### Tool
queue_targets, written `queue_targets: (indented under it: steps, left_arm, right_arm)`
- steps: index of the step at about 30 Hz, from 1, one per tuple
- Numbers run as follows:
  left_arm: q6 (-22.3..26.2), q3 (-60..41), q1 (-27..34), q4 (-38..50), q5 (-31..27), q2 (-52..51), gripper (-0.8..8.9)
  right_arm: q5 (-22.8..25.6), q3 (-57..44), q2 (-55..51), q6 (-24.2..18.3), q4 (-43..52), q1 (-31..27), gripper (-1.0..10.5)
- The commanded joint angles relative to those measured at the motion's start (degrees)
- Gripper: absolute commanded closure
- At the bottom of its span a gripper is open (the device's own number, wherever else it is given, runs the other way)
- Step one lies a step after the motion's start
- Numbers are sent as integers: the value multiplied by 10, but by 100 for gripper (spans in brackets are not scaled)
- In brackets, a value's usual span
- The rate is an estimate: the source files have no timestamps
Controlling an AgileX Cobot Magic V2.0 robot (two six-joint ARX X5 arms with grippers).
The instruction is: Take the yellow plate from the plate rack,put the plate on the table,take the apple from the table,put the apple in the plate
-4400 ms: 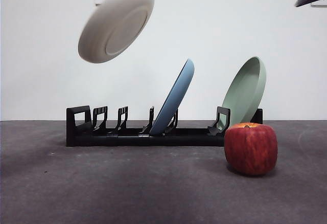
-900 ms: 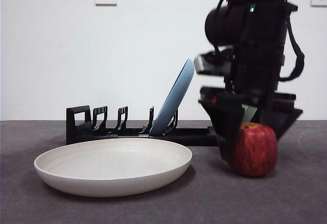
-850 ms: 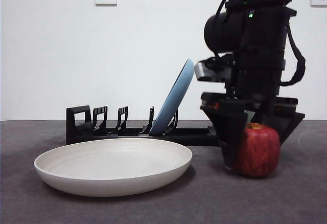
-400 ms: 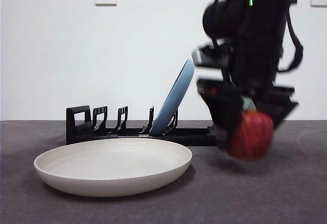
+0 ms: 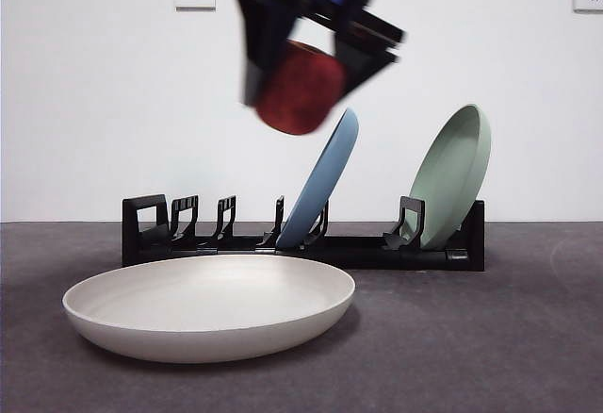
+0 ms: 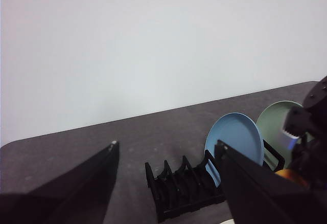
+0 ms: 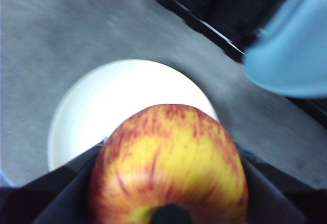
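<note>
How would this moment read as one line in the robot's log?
right gripper: shut on apple, airborne above yellow plate | plate on table | left gripper: open, waiting

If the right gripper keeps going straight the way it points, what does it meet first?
Most likely the yellow plate: the right gripper, shut on the apple, points down at it, though depth is hard to judge.

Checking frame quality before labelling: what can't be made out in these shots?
- Right gripper, front view: motion-blurred, arm above cut by the top edge.
- Apple, right wrist view: lower part cut by the bottom edge, sides covered by the jaws.
- Yellow plate, right wrist view: near part hidden behind the apple.
- Light blue plate, right wrist view: blurred, cut by the right edge.
- Left gripper, left wrist view: holds nothing.
</note>
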Motion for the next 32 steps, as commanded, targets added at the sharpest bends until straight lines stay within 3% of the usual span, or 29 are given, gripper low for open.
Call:
queue_targets:
  steps: [1, 13, 23, 25, 29, 32]
  left_arm:
    - [7, 0, 1, 2, -1, -1, 500]
    - [7, 0, 1, -17, 0, -1, 500]
    - [7, 0, 1, -41, 0, -1, 500]
    - [7, 0, 1, -45, -1, -1, 500]
    - [6, 0, 1, -49, 0, -1, 500]
    - [6, 0, 1, -49, -1, -1, 500]
  right_arm:
    - [0, 11, 30, 3, 5, 19, 959]
    - [1, 12, 185, 3, 33, 60, 958]
    - [2, 12, 214, 1, 38, 63, 934]
    - [2, 12, 214, 1, 38, 64, 831]
    - [2, 12, 214, 1, 39, 64, 440]
    - [2, 12, 214, 1, 39, 64, 373]
